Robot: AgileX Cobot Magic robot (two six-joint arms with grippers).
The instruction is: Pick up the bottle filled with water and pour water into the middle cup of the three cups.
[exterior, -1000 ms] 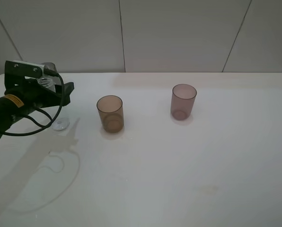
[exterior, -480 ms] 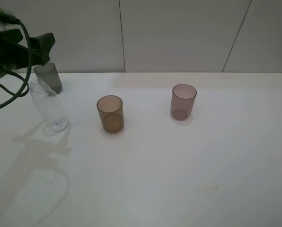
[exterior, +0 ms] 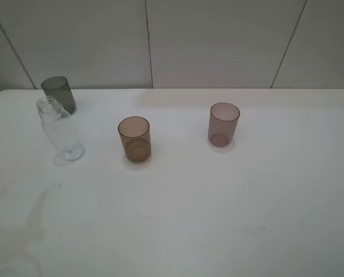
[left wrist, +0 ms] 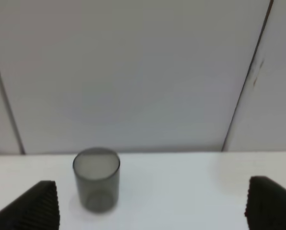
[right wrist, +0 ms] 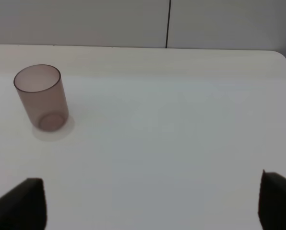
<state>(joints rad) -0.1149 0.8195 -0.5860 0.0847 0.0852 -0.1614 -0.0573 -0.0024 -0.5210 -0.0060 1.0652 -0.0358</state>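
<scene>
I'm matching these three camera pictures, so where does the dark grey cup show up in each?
Exterior high: dark grey cup at far left, behind the bottle.
Left wrist: low, left of centre.
Right wrist: not in view.
Shared landmark: the white table meeting the panelled wall.

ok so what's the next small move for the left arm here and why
Probably hold the left gripper back, open, away from the table. The bottle stands free by the dark grey cup, and it looks empty, so the pour into the amber cup may be done, though water there is hard to make out.
</scene>
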